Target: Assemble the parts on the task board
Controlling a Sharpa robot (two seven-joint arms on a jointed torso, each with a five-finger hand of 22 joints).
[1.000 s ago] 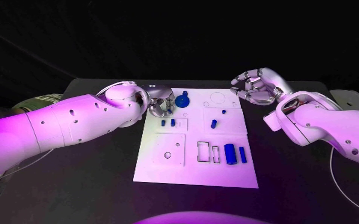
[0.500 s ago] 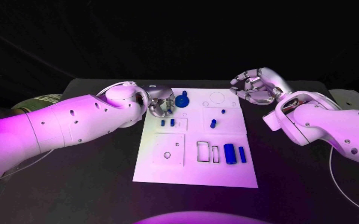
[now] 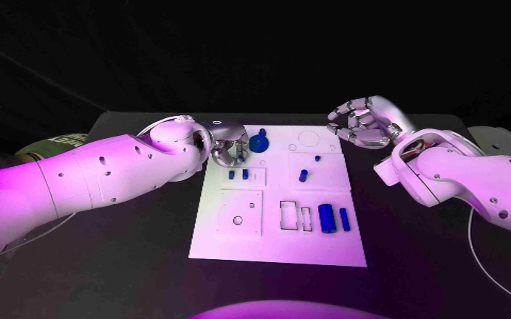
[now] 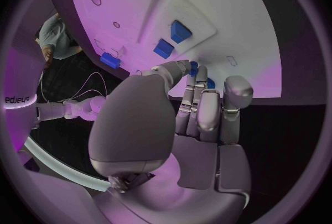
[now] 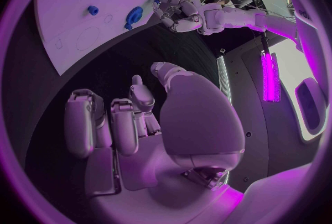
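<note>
The white task board (image 3: 277, 245) lies mid-table. My left hand (image 3: 227, 146) hovers over the board's far left corner, right beside a round blue part (image 3: 259, 142). In the left wrist view a small blue part (image 4: 194, 67) shows pinched between the thumb and the fingertips (image 4: 201, 77). My right hand (image 3: 362, 122) hangs off the far right corner, fingers curled in on nothing. Two small blue pegs (image 3: 238, 175), another peg (image 3: 303, 176) and a blue cylinder (image 3: 327, 218) sit on the board.
Bare black table (image 3: 117, 260) lies on both sides of the board. A person in a greenish printed shirt (image 3: 59, 142) sits by the table's far left edge. Empty cut-outs (image 3: 289, 215) mark the near half of the board.
</note>
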